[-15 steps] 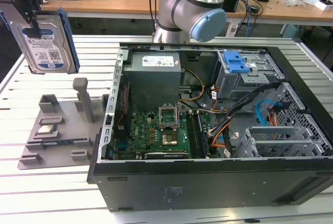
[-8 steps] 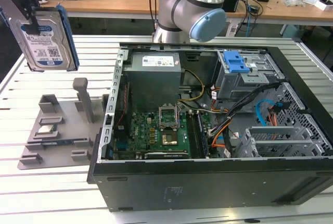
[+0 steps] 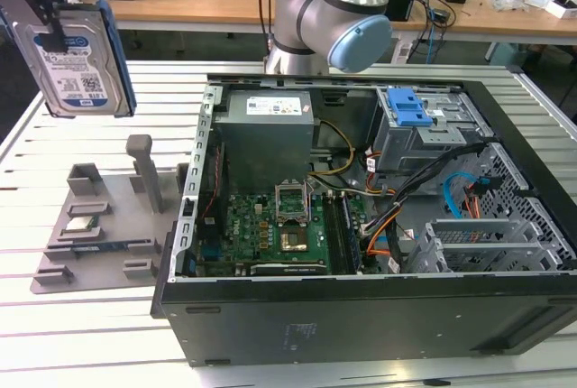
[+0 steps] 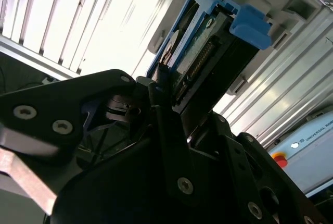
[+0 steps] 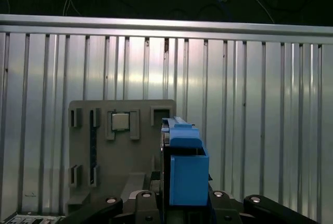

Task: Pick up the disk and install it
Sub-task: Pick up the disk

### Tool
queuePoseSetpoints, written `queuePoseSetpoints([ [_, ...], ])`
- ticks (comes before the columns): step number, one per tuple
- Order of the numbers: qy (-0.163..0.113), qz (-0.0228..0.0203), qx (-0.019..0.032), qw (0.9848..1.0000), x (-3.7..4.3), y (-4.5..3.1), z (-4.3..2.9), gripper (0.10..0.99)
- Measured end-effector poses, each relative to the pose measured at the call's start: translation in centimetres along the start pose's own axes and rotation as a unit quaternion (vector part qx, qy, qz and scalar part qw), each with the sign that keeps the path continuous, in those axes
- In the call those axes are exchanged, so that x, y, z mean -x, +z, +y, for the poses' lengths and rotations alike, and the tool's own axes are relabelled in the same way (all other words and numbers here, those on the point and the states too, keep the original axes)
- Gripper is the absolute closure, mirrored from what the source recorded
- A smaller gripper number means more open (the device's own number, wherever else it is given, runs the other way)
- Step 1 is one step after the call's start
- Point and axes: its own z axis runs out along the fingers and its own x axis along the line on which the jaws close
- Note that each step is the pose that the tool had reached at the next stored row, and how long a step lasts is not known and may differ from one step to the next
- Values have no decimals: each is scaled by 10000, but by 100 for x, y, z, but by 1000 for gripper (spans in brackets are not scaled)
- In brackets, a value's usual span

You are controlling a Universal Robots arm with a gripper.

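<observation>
The black pincer is clamped on the silver, blue-railed rectangular disk. The disk hangs long axis upright above the slatted metal table's edge at the exterior view's left. The open black computer case lies toward that view's right.

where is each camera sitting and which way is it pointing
Exterior view: above the table, looking down into the open computer case; the arm and the held disk show.
Second wrist view: on the wrist, looking along the claw at the disk's edge; claw links show.
First wrist view: on the wrist, looking past the disk at the grey tray; claw base shows.
All three share the disk.
</observation>
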Motion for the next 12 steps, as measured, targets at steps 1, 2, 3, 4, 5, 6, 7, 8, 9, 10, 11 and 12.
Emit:
queuePoseSetpoints([
  [1, 0, 0, 0, 10000, 3, -9, 0, 725],
  [2, 0, 0, 1, 10000, 6, -21, 1, 725],
  [3, 0, 0, 0, 10000, 11, -36, 1, 725],
  [4, 0, 0, 1, 10000, 15, -51, 0, 725],
  [5, 0, 0, 1, 10000, 21, -73, 0, 725],
  [6, 0, 0, 1, 10000, 24, -85, -1, 725],
  [7, 0, 0, 2, 10000, 27, -99, -1, 725],
  [8, 0, 0, 2, 10000, 33, -130, 0, 725],
  [9, 0, 0, 2, 10000, 39, -157, 1, 725],
  [10, 0, 0, 2, 10000, 42, -178, 2, 725],
  [11, 0, 0, 2, 10000, 47, -204, 3, 725],
  [12, 0, 0, 2, 10000, 50, -224, 4, 725],
])
